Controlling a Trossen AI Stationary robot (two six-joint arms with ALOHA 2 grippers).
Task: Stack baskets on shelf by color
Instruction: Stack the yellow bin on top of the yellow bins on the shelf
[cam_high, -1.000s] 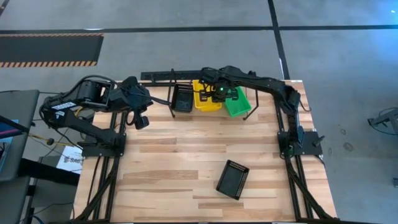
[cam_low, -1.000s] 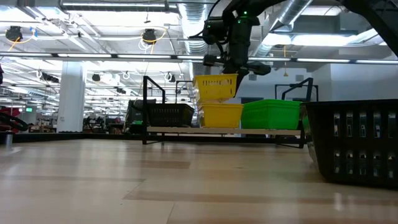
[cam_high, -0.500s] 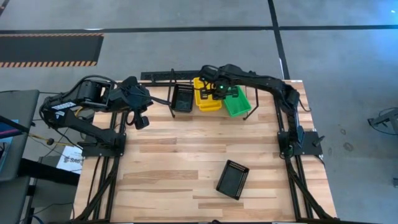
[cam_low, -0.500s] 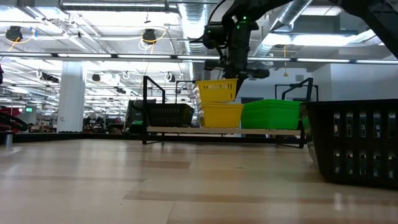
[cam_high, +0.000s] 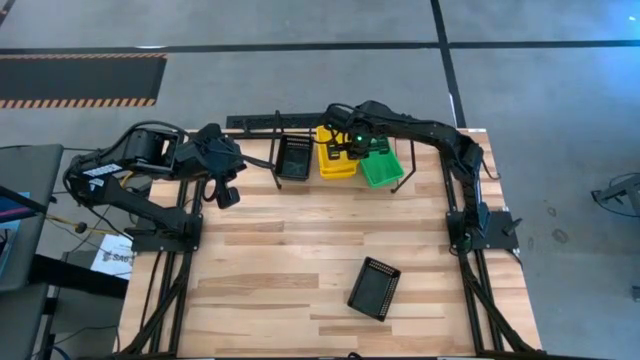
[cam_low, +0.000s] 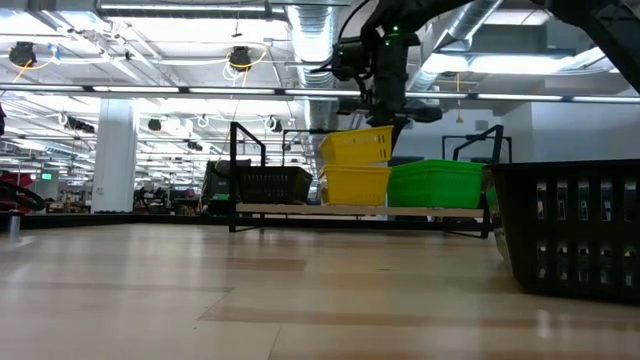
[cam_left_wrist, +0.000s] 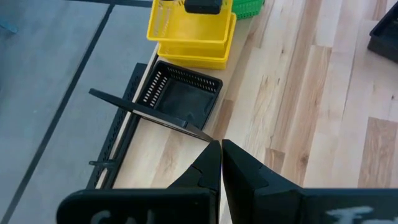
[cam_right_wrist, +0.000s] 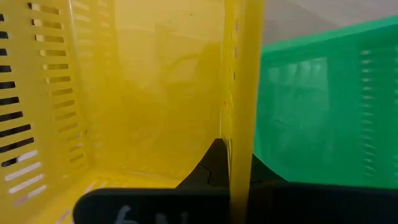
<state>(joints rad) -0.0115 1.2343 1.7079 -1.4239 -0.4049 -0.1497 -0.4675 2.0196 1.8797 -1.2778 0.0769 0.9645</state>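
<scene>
Yellow basket above the shelf
We see the right gripper (cam_low: 385, 105) pinching a yellow basket (cam_low: 356, 147) wall over the yellow stack (cam_low: 355, 185); the left gripper (cam_left_wrist: 221, 163) waits closed, empty.

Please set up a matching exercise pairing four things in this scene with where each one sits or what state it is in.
Things:
1. held yellow basket
2. green basket stack
3. lone black basket
4. left gripper

Places or states:
A. on the tabletop near the front, away from the shelf
B. shut and empty, waiting off the shelf's left end
C. at the shelf's right end
D. tilted above the yellow stack, its wall clamped by the right gripper

Pairs: 1-D, 2-C, 3-A, 4-B
</scene>
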